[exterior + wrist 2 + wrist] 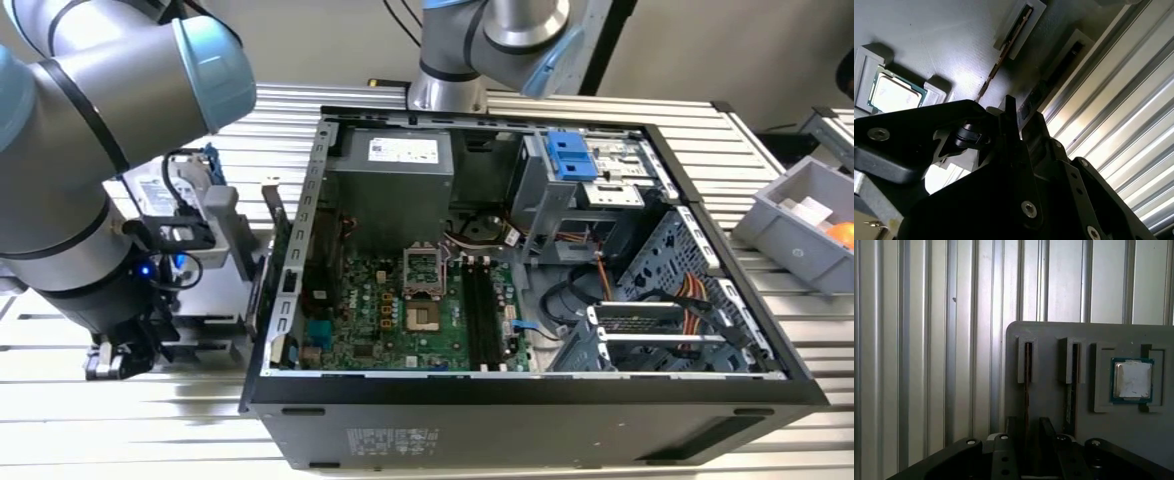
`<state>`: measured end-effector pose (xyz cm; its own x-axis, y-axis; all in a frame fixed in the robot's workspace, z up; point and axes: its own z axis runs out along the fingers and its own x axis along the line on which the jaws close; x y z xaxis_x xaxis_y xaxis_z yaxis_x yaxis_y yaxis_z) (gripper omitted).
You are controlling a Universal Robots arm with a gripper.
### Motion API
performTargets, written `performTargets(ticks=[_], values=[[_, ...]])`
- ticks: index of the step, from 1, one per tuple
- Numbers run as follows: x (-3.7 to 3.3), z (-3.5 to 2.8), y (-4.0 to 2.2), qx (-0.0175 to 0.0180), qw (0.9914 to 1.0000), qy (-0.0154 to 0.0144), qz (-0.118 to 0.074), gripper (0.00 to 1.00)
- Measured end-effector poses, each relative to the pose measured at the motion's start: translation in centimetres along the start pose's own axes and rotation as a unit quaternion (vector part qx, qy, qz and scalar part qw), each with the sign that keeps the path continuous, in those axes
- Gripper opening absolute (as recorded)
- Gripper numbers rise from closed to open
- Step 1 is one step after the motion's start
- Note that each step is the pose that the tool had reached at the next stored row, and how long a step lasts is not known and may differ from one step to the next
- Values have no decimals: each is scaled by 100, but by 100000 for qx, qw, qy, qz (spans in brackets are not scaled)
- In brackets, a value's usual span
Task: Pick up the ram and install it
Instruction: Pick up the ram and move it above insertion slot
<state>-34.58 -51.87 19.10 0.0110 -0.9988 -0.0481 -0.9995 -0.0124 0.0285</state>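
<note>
Black, the tool (1029, 421) hangs released, its fingers (1013, 440) apart on either side of the ram (1027, 375), which stands edge-on in a slot of a grey holder (1049, 335). We judge the grasp to be the step in hand. It should go well if we keep the fingers square to the stick's flat faces, centre them across its thickness, and pull straight along the slot. A second stick (1072, 385) stands in the neighbouring slot, near enough to snag, with a processor (1132, 380) beyond. The holder rests on the ribbed metal tabletop (929, 340). In the exterior view, the tool is outside the open computer case (534, 420).
</note>
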Motion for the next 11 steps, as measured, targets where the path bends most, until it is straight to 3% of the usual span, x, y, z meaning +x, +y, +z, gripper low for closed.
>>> performTargets(ticks=[11], values=[[1, 10, -1, 4, 100000, 141, 3, 100]])
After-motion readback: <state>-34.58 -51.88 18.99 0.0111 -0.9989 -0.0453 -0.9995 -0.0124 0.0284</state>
